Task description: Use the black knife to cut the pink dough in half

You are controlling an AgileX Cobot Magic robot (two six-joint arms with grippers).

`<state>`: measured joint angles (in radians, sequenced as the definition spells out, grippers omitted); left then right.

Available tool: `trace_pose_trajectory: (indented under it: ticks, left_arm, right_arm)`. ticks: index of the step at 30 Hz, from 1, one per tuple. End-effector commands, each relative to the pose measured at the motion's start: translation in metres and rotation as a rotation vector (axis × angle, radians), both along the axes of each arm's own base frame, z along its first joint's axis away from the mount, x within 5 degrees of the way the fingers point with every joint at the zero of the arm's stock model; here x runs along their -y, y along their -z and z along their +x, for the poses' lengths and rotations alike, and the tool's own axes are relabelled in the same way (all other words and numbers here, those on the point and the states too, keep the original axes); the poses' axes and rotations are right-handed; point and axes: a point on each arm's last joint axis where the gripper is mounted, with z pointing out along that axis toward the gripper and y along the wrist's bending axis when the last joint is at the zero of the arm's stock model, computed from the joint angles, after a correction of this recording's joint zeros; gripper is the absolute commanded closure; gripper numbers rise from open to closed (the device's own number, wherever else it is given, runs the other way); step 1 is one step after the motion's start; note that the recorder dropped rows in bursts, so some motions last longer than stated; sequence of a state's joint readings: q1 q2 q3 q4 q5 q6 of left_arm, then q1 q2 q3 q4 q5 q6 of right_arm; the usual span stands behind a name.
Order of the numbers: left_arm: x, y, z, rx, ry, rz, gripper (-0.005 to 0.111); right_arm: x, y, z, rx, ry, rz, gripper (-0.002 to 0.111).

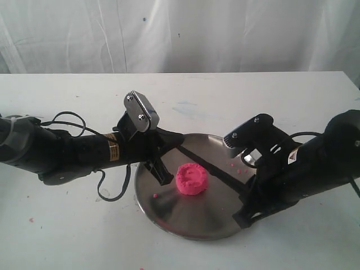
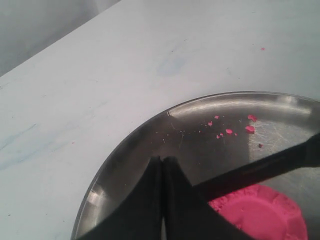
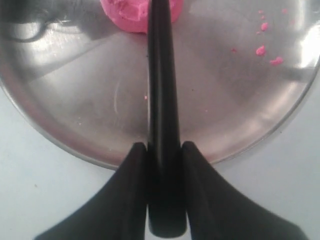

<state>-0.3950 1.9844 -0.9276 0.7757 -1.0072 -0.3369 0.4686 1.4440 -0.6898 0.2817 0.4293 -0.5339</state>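
Observation:
The pink dough is one round dimpled puck in the middle of the round steel plate. My right gripper at the plate's right rim is shut on the handle of the black knife. The blade slants across the plate past the dough's far side. In the right wrist view the knife runs from the gripper out over the dough. My left gripper hangs shut and empty just left of the dough; its wrist view shows the gripper, the dough and the knife.
Small pink crumbs lie on the plate's right part, with a few specks on the white table. A black cable loops under the left arm. A white curtain hangs behind the table.

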Motion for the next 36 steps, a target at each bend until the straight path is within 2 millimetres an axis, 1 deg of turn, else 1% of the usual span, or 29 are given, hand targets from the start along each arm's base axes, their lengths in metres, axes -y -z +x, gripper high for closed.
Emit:
trace_pose_trajectory:
  ticks: [1, 6, 8, 13, 28, 36]
  left_arm:
    - [0.001, -0.002, 0.001, 0.009, -0.002, -0.014, 0.107]
    - [0.003, 0.008, 0.005, -0.008, -0.001, -0.008, 0.107]
    - [0.004, 0.015, 0.008, -0.021, 0.001, -0.003, 0.107]
    - [0.005, 0.026, 0.009, -0.044, 0.005, 0.011, 0.107]
    - [0.004, 0.027, 0.009, -0.049, 0.001, 0.015, 0.107]
    - [0.002, 0.034, 0.009, -0.085, -0.018, 0.065, 0.107]
  right_arm:
    - [-0.001, 0.003, 0.002, -0.003, -0.015, -0.014, 0.108]
    - [-0.001, 0.003, 0.002, -0.005, -0.014, -0.014, 0.108]
    - [-0.001, 0.004, 0.002, -0.012, -0.015, -0.016, 0.108]
    - [-0.002, 0.008, 0.002, -0.031, -0.012, -0.019, 0.108]
    - [-0.003, 0.007, 0.002, -0.039, 0.003, -0.002, 0.108]
    - [-0.003, 0.009, 0.002, -0.048, 0.008, 0.000, 0.108]
